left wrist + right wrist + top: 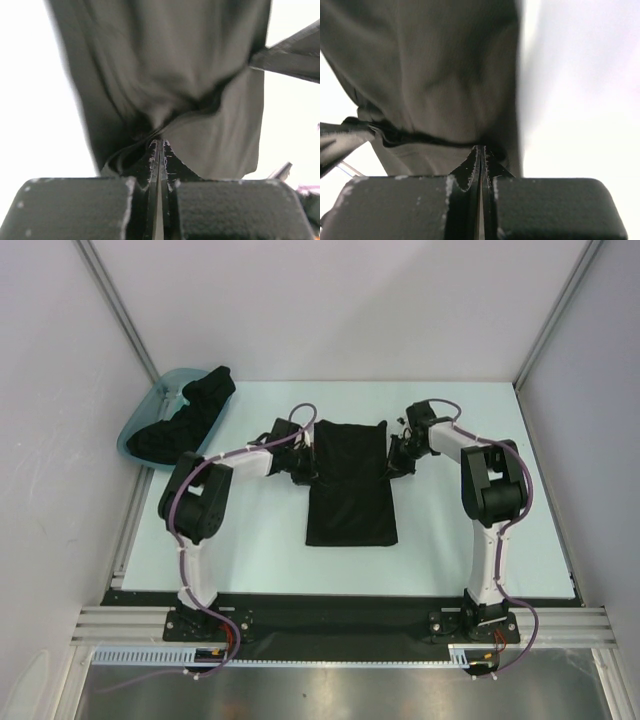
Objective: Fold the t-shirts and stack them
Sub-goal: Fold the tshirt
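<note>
pale table (250, 550), frame centre: 1 black t-shirt (350, 495) lies flat, folded narrow. upper left: teal tub (138, 428) holds a heap of black t-shirts (195, 410). left gripper (308, 473) and right gripper (394, 464) flank the flat shirt, jaws pinched tight on its side edges.

I count one t-shirt (350, 495) spread flat, my landmark. Two arms: left arm (195, 505) to its left, right arm (495, 485) to its right. Two grippers: left gripper (305, 465), right gripper (398, 455), one at each side edge. One teal tub (137, 425) beyond its left. One black cloth pile (185, 420) in tub; shirts inside, can't tell number. One table (250, 550) beneath.
</note>
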You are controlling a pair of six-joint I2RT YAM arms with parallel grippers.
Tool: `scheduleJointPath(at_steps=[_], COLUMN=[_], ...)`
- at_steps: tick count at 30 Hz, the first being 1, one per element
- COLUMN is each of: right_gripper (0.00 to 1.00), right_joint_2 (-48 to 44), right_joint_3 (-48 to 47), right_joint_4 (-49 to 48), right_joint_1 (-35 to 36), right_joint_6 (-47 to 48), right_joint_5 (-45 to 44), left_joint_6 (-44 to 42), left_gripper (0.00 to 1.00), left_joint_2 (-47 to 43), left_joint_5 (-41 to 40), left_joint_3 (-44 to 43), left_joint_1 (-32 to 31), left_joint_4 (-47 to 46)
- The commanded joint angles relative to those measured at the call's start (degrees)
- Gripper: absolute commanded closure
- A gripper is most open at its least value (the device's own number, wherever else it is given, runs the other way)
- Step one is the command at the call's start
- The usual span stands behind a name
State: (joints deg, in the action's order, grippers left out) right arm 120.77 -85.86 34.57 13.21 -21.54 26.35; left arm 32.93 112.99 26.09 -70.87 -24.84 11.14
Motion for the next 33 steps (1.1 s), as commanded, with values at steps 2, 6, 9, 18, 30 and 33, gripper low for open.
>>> scheduleJointPath(at_steps=[2,6,9,18,30,33], right_gripper=[1.0,1.0,1.0,0.66,0.31,0.35], right_joint_2=[3.15,4.39,1.85,-13.88,-32.88,-33.32], right_joint_3=[-3.08,-5.97,-5.9,6.13,35.13,39.35], right_joint_4=[-1.61,1.02,3.31,9.11,-2.74,-6.69], right_joint_1=[-2.05,-3.19,-3.9,-3.63,-2.58,-2.31], right_joint_6=[-0.17,0.88,2.11,2.91,-3.68,-5.61], right_joint_5=[1.07,-0.68,-2.61,-5.87,3.79,5.64], left_joint_6=[-4.88,-7.26,-9.8,-11.92,-2.53,0.9], left_gripper=[0.98,0.98,0.91,0.36,0.19,0.19], left_joint_2=[5.64,7.51,4.1,-17.78,-40.39,-37.77], left_joint_5=[-1.47,-3.14,-5.6,-5.43,9.41,10.21], left_joint_3=[-6.2,-9.81,-10.34,2.36,40.08,42.74], left_joint_1=[1.64,2.25,3.31,3.22,3.31,3.39], left_joint_4=[0.71,3.98,5.56,9.34,-8.83,-13.15])
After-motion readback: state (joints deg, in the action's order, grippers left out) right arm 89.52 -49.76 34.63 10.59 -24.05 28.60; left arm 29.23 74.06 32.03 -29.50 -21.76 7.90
